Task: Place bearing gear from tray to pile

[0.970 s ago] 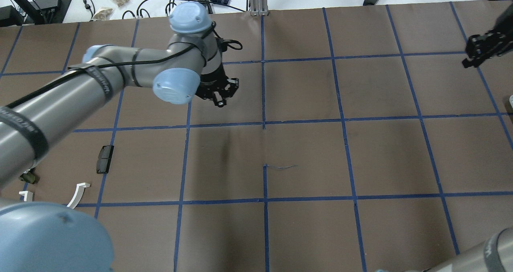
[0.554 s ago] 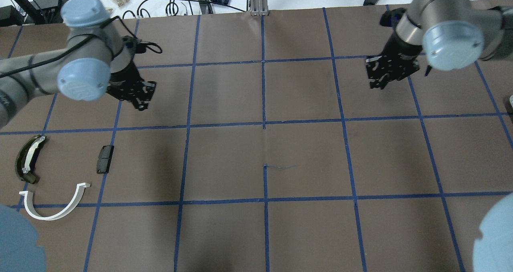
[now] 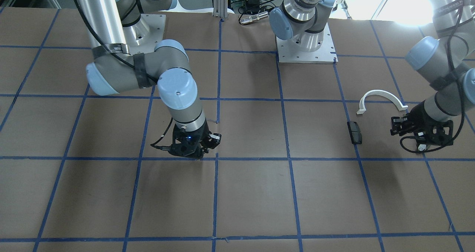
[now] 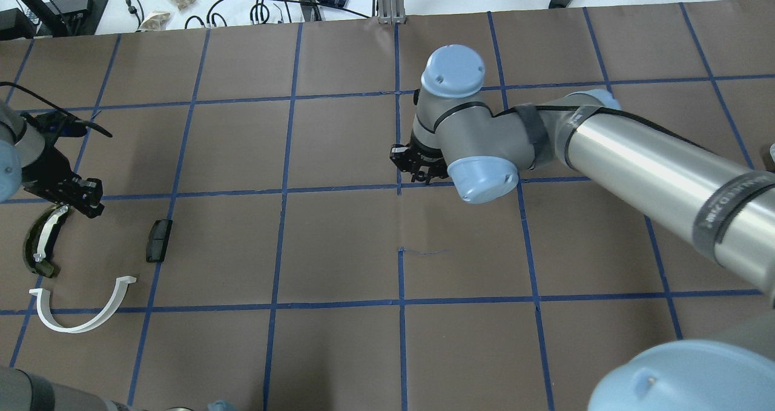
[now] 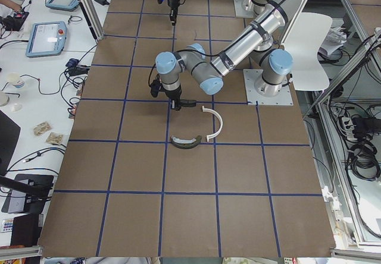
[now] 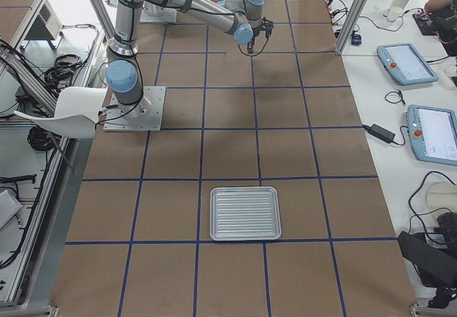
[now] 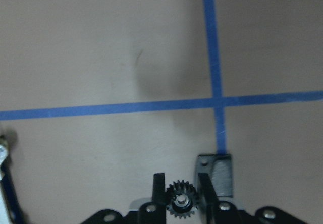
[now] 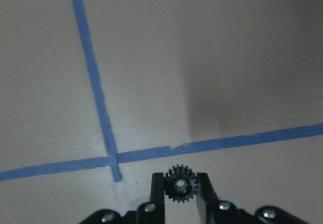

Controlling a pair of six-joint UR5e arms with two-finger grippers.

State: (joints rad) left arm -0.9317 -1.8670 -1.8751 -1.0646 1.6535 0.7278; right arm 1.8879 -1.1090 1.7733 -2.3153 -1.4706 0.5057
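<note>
My left gripper (image 4: 82, 198) is shut on a small black bearing gear (image 7: 180, 204) and hovers low beside the pile. The pile is a dark olive curved piece (image 4: 41, 241), a small black block (image 4: 158, 240) and a white half-ring (image 4: 79, 315). My right gripper (image 4: 419, 167) is at the table's middle over a tape crossing. It is shut on a second black gear (image 8: 179, 187). The ribbed metal tray (image 6: 245, 213) lies at the table's far right end, with nothing showing in it.
Brown paper with a blue tape grid (image 4: 399, 190) covers the table. Cables and small items (image 4: 290, 2) lie beyond the far edge. The two arm bases (image 3: 306, 48) stand at the robot's side.
My left arm has swung left from the table's middle to the pile. My right arm has come in from the far right to the middle.
</note>
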